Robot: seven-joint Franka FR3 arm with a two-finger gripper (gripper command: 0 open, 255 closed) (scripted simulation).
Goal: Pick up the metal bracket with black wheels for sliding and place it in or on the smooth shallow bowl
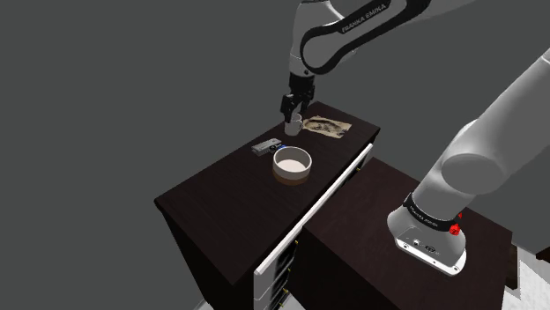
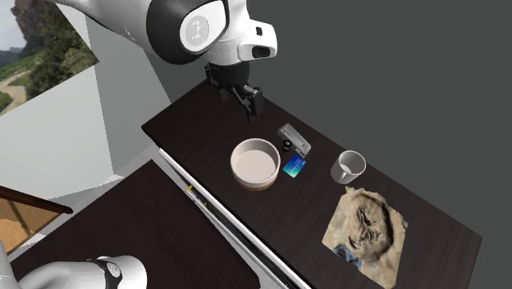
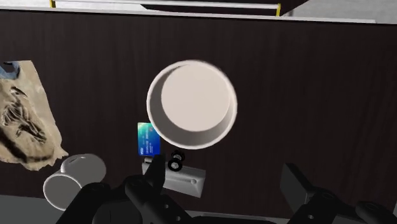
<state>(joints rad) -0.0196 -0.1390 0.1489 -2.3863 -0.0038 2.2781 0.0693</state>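
Note:
The metal bracket (image 2: pixel 294 139) is a small grey block with two black wheels, lying on the dark dresser top (image 2: pixel 205 131) just behind the bowl. The shallow bowl (image 2: pixel 255 162) is pale with a brownish base and is empty. In the wrist view the bracket (image 3: pixel 186 178) lies by one fingertip, with the bowl (image 3: pixel 192 104) further out. My gripper (image 2: pixel 238 97) hangs open well above the surface, holding nothing. In the shoulder view the gripper (image 1: pixel 292 107) is above the bracket (image 1: pixel 264 146) and bowl (image 1: pixel 292 164).
A blue card (image 2: pixel 294 167) lies between bracket and bowl. A white mug (image 2: pixel 349 167) stands further along, beside a crumpled tan cloth (image 2: pixel 365 226). The dresser's front has a white drawer edge (image 1: pixel 308 211). My dark stand (image 1: pixel 405 255) sits close by.

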